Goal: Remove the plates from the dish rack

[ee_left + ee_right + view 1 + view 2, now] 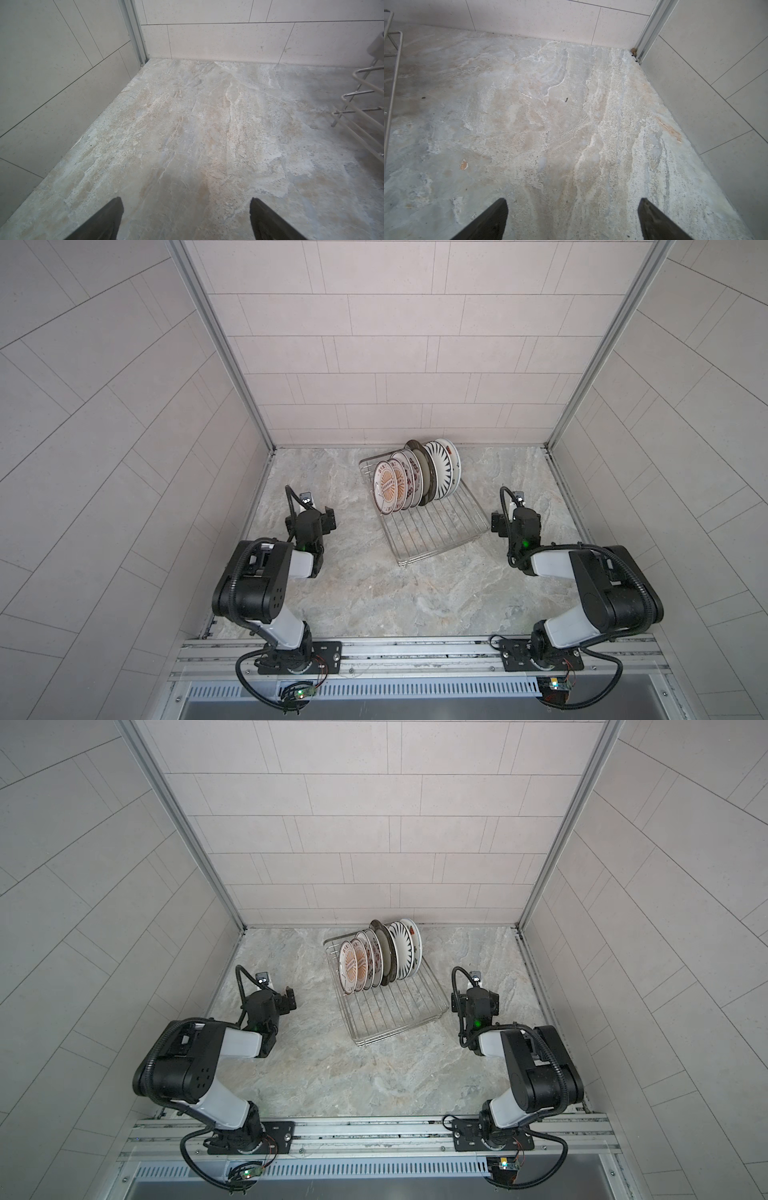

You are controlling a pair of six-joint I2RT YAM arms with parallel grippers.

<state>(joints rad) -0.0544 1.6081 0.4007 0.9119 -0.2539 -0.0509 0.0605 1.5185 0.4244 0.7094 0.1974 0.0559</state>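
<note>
The dish rack (436, 531) (395, 1015), a silver wire basket, sits at the back middle of the counter in both top views. Several plates (415, 477) (376, 959) stand upright in a row at its far end: an orange sunburst plate (386, 489) in front and a dark-striped white plate (441, 470) near the back. My left gripper (309, 517) (186, 200) hovers open over bare counter to the rack's left. My right gripper (517, 522) (572, 200) hovers open to its right. Neither holds anything. Rack wires (357, 93) (394, 72) show at the edge of each wrist view.
Tiled walls (124, 448) close in the marble-look counter (374, 597) on the left, back and right. An aluminium rail (415, 651) carrying both arm bases runs along the front edge. The rack's near half holds no plates.
</note>
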